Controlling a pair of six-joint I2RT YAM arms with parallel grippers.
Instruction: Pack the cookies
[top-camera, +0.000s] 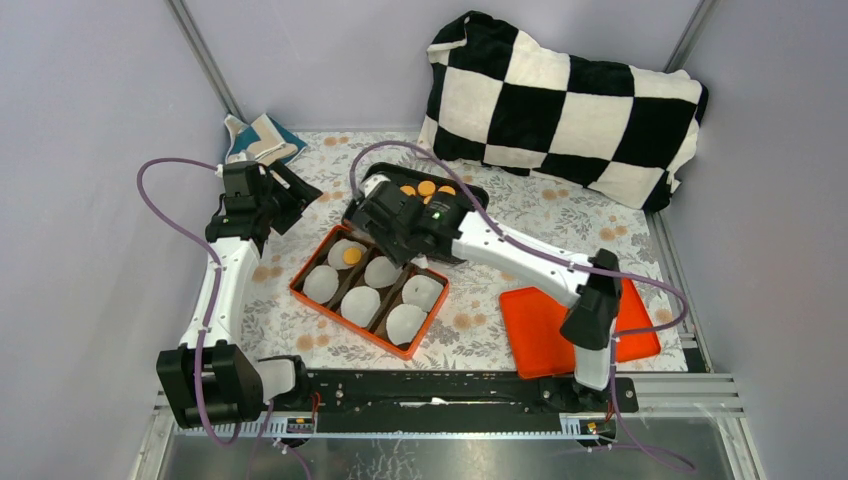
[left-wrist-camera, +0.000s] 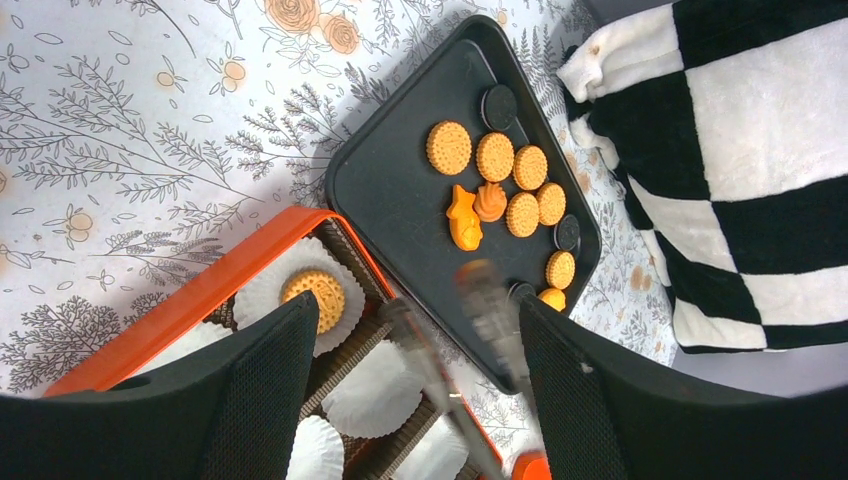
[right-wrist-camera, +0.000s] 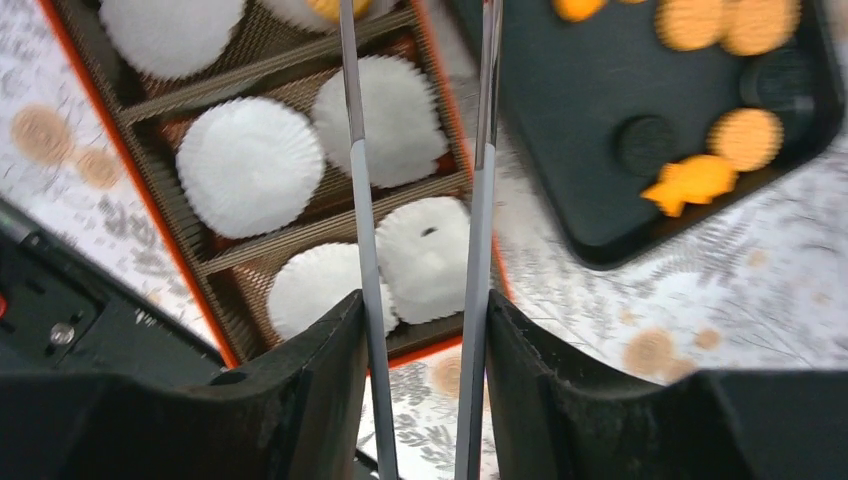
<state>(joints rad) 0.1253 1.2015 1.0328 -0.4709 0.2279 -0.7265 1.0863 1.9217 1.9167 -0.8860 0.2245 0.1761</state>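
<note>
Several orange-yellow cookies (top-camera: 427, 188) lie on a black tray (top-camera: 478, 193). They also show in the left wrist view (left-wrist-camera: 495, 155), with the fish-shaped one (left-wrist-camera: 463, 218) among them. One cookie (left-wrist-camera: 313, 297) sits in a white liner in the orange box (top-camera: 300, 290). My right gripper (top-camera: 385, 225) is shut on metal tongs (right-wrist-camera: 362, 200), which reach over the box and tray edge. Their tips are blurred, with an orange smear (left-wrist-camera: 478, 270) that I cannot identify. My left gripper (top-camera: 290, 195) is open and empty, raised left of the tray.
Several empty white liners (top-camera: 360, 305) fill the box. Dark sandwich cookies (left-wrist-camera: 499, 105) share the tray. An orange lid (top-camera: 540, 335) lies at the right front. A checkered pillow (top-camera: 570, 100) is at the back right and a folded cloth (top-camera: 260, 140) at the back left.
</note>
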